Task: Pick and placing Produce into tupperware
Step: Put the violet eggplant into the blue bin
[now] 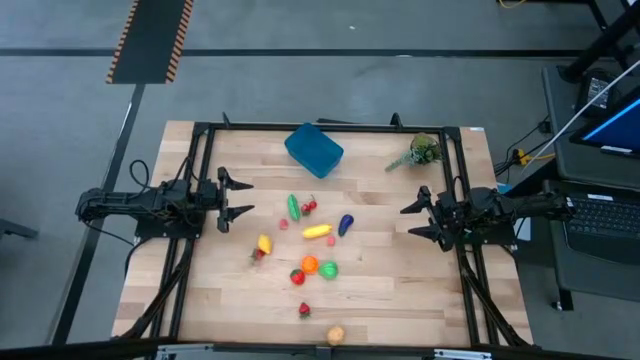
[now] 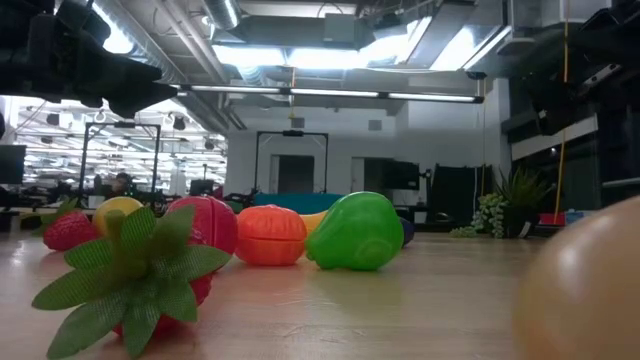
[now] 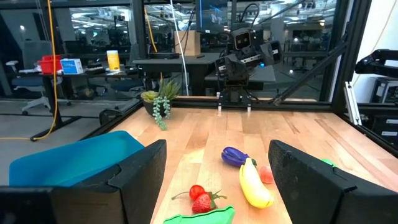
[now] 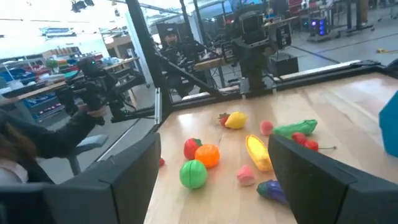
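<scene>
While you are looking down from above, both arms are waiting at the table's sides and nothing is being carried.

Left gripper [image 1: 238, 200]: you are seeing it spread wide at the left edge, fingers released and gripping nothing, pointing toward the produce.

Right gripper [image 1: 415, 220]: it is sitting at the right edge, also released and empty, facing the left arm across the table.

Tupperware [image 1: 313, 149]: it is lying near the far edge, turned at an angle and well apart from the fruit; in the left wrist view you are only getting part of it [image 3: 74, 162], the rest cut off behind that arm's own finger.

Produce: nothing is lying in the container. A green pod [image 1: 293, 207] and red cherries [image 1: 309, 206] are sitting just beside each other; the banana [image 1: 317, 231] and purple eggplant [image 1: 345, 224] are lying close together at mid table.

Nearer cluster: an orange [image 1: 310, 265] is sitting between a red piece [image 1: 297, 276] and a green round fruit [image 1: 328, 269].

Hard to read: the tan piece [image 1: 335, 335] at the near edge is filling the low view's right corner as a blur [image 2: 585, 290], so you cannot tell what it is.

Blocked: a leafy strawberry [image 2: 150, 270] is crowding the low view's foreground, hiding whatever lies behind it.

Plant sprig [image 1: 424, 151]: it is standing near the far right corner.
</scene>
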{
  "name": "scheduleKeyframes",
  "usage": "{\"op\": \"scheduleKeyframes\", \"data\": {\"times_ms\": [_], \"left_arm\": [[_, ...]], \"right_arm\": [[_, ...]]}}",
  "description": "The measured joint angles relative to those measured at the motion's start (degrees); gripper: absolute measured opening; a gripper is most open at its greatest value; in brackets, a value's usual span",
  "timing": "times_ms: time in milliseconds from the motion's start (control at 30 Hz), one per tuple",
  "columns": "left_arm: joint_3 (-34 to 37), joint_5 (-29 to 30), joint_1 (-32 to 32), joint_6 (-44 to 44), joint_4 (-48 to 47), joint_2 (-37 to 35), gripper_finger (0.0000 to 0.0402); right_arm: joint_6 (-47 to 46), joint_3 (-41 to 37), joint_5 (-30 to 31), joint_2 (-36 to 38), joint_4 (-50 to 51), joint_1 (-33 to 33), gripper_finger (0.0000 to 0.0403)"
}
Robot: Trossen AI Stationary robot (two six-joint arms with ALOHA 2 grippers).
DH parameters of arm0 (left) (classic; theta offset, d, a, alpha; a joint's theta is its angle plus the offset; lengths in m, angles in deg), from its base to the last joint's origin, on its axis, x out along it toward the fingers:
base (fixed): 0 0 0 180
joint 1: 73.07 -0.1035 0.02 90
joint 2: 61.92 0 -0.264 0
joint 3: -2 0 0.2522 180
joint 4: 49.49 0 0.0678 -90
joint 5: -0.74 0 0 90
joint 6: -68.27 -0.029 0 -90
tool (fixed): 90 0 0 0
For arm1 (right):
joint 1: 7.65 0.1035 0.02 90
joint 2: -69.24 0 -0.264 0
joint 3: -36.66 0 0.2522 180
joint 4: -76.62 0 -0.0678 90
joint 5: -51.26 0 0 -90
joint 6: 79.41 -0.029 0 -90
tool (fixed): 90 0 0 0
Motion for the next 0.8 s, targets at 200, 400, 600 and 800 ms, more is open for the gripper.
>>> {"op": "scheduleKeyframes", "data": {"times_ms": [200, 400, 600, 800], "left_arm": [[0.0, 1.4, 0.0, 0.0, 0.2, 0.0, 0.0276], [0.0, 1.4, 0.0, 0.1, 0.2, 0.0, 0.0276], [0.0, 1.3, 0.0, 0.1, 0.2, 0.0, 0.0276], [0.0, 1.3, 0.0, 0.1, 0.2, 0.0, 0.0276]], "right_arm": [[0.8, 0.0, 0.0, 0.0, 0.1, 0.0, 0.0299], [0.9, 0.0, 0.0, 0.0, 0.1, 0.0, 0.0299], [1.0, 0.0, 0.0, 0.0, 0.1, 0.0, 0.0299], [1.0, 0.0, 0.0, 0.0, 0.1, 0.0, 0.0299]]}}
